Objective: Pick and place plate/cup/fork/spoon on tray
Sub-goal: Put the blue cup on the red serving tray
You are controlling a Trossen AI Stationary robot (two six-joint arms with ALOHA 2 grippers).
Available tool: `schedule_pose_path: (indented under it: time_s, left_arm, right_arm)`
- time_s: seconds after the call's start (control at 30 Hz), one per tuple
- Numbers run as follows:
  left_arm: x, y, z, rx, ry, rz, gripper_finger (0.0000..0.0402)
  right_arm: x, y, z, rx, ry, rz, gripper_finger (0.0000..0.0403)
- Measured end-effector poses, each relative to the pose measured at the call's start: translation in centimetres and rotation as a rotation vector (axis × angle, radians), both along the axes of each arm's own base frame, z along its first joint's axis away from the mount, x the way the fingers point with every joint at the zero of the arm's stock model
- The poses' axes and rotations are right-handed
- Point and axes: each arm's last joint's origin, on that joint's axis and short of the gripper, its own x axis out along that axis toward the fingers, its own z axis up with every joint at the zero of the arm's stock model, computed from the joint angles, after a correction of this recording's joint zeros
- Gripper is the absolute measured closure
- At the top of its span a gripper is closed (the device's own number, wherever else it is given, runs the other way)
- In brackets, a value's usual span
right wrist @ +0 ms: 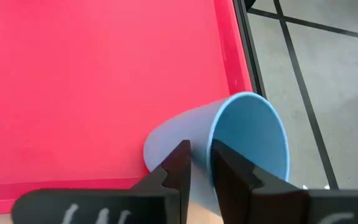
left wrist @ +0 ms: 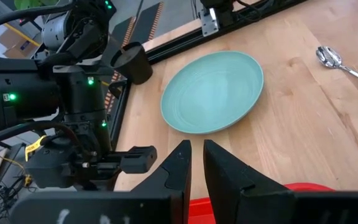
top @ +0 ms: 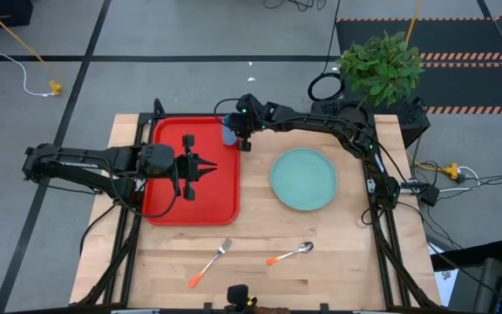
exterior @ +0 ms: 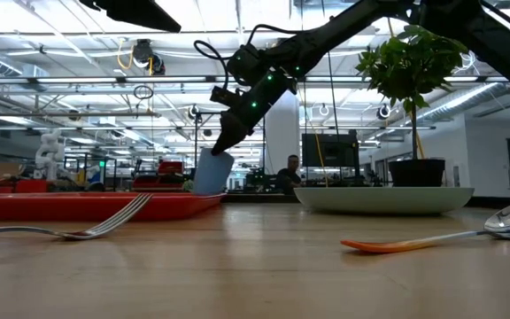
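Note:
The blue cup (right wrist: pixel 229 143) hangs tilted in my right gripper (right wrist: pixel 199 149) over the far right corner of the red tray (top: pixel 168 192). In the low view the cup (exterior: pixel 212 171) leans, its base close to the tray's rim (exterior: pixel 60 206); I cannot tell whether it touches. My left gripper (top: pixel 209 167) is slightly open and empty above the middle of the tray. The teal plate (top: pixel 303 179) lies flat on the table to the right of the tray. The fork (top: pixel 211 262) and the spoon (top: pixel 291 253) lie near the table's front edge. My right gripper holds the cup by its rim (right wrist: pixel 212 146), one finger inside the opening and one on the outer wall (right wrist: pixel 169 140). The fingers come from above, slanting from the table's right. The cup hangs tilted below the fingers, its mouth turned up toward the gripper.
A potted plant (top: pixel 382 65) stands at the table's far right corner, behind the right arm. Bare wood shows between the tray and the plate and along the front edge around the fork and spoon.

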Motion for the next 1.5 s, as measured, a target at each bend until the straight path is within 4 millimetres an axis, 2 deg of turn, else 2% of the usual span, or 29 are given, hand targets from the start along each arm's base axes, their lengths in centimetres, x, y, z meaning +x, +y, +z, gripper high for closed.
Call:
schedule_pose_path:
  time_s: [0.2,0.77,0.87,1.03,1.13,1.23,1.33,1.5]
  left_arm:
    - [0.0,0.0,0.0,0.0,0.0,0.0,0.0355]
    - [0.0,0.0,0.0,0.0,-0.001,0.0,0.0355]
    - [0.0,0.0,0.0,0.0,-0.001,0.0,0.0355]
    - [0.0,0.0,0.0,0.0,-0.001,-0.001,0.0355]
    - [0.0,0.0,0.0,0.0,0.0,-0.001,0.0355]
    - [0.0,0.0,0.0,0.0,-0.001,-0.001,0.0355]
    - [0.0,0.0,0.0,0.003,-0.005,-0.002,0.0355]
    - [0.0,0.0,0.1,0.002,-0.006,-0.002,0.0355]
  right_arm:
    - [0.0,0.0,0.0,0.0,0.0,0.0,0.0337]
    - [0.8,1.9,0.0,0.043,-0.018,0.064,0.0334]
    - [1.0,2.1,0.0,0.035,-0.021,0.067,0.0317]
    - [1.3,2.5,0.8,-0.045,-0.047,0.005,0.0262]
    - [1.4,3.4,2.1,-0.043,-0.084,0.043,0.0237]
    - [1.3,4.6,2.7,-0.01,-0.081,0.115,0.0232]
    - [1.6,5.6,2.0,0.066,-0.082,0.104,0.0243]
    - [2.0,7.5,-0.6,0.102,-0.153,0.092,0.0284]
